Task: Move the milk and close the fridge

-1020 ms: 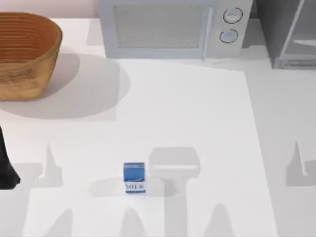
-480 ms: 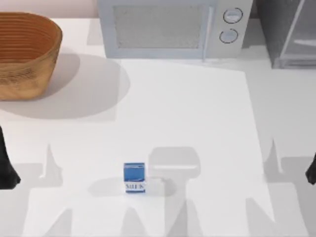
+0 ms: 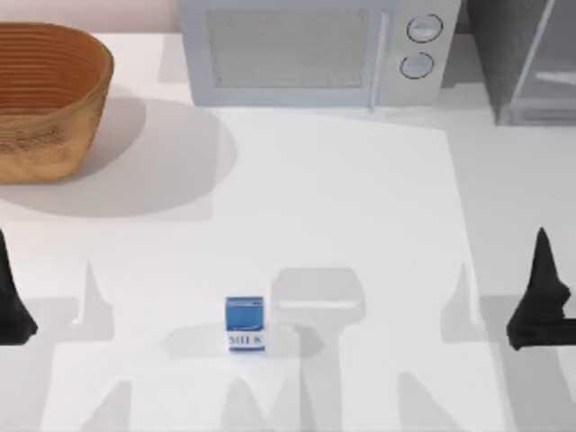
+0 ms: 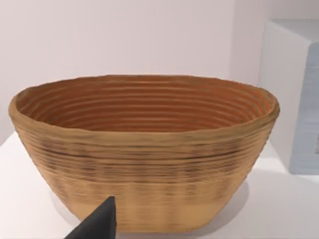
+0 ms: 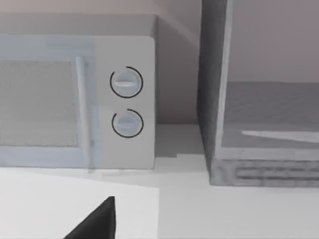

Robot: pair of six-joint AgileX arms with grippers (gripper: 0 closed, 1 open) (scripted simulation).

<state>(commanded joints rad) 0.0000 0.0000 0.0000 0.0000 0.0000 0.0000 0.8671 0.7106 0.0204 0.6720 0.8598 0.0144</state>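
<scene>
- The right gripper, a dark pointed shape, sits at the table's right edge, well apart from everything; whether its fingers are parted cannot be told.
- The left gripper is parked at the left edge.
- Wide bare white table surrounds the small blue-topped, white-banded milk carton, upright near the front centre.
- The speckled grey fridge, back right beside the light grey two-knob microwave, is cut off by the frame.
- The woven tan basket stands back left.

A white table carries four things. The light grey microwave with two round knobs stands at its far edge. Left of the microwave sits the woven basket; right of it stands the fridge. The milk stands upright well in front of the microwave.
</scene>
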